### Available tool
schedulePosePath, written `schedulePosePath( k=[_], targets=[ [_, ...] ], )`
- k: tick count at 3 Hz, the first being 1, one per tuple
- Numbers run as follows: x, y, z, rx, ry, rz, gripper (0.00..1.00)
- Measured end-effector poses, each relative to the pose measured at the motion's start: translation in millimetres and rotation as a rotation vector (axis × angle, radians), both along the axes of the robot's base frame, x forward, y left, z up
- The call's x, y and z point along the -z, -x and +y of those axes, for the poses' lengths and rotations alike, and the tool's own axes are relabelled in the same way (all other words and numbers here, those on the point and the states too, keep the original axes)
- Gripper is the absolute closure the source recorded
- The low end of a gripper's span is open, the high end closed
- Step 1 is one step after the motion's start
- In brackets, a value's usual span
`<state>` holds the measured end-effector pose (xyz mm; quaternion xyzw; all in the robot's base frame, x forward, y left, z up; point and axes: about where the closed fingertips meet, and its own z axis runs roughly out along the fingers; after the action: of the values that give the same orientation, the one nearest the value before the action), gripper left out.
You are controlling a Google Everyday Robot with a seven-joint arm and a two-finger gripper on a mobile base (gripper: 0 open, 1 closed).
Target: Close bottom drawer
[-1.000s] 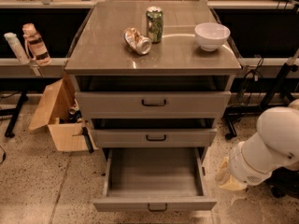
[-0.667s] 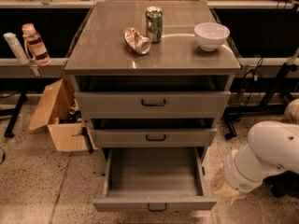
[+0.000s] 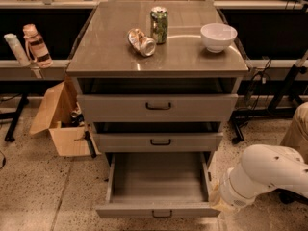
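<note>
The cabinet point(image 3: 226, 85) stands at centre frame on a speckled floor point(image 3: 43, 191). Its flat surface point(image 3: 178, 57) carries three items.

The bottom drawer point(image 3: 158, 179) is the lowest of three grey drawers. It is pulled fully outward toward the camera. Its plain grey tray is exposed, and its front panel lies near the lower frame edge. A small dark bar handle point(image 3: 161, 214) sits at the centre of that panel.

The white robot arm point(image 3: 269, 170) enters from the lower right. The top drawer point(image 3: 158, 106) and the middle drawer point(image 3: 159, 141) sit above the extended drawer, each with a dark central handle. An opened cardboard box point(image 3: 57, 119) rests on the floor just left of the cabinet.

The gripper point(image 3: 219, 202) is at the right front corner of the bottom drawer, just beside the front panel. Contact cannot be confirmed, and its grasp state is not discernible.

A white bowl point(image 3: 218, 36) stands near the right edge of the surface. A green can point(image 3: 159, 25) stands upright near the rear centre. A crushed can point(image 3: 142, 42) lies on its side just left of it. Two bottles point(image 3: 36, 44) stand on a ledge at far left.
</note>
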<state>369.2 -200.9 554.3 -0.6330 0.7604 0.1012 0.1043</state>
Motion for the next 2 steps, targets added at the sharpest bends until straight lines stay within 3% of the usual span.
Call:
schedulePosePath(
  k=[2],
  targets=[
    [51.3,-11.1,4.7,-0.001,-0.026,0.034,1.0]
  ],
)
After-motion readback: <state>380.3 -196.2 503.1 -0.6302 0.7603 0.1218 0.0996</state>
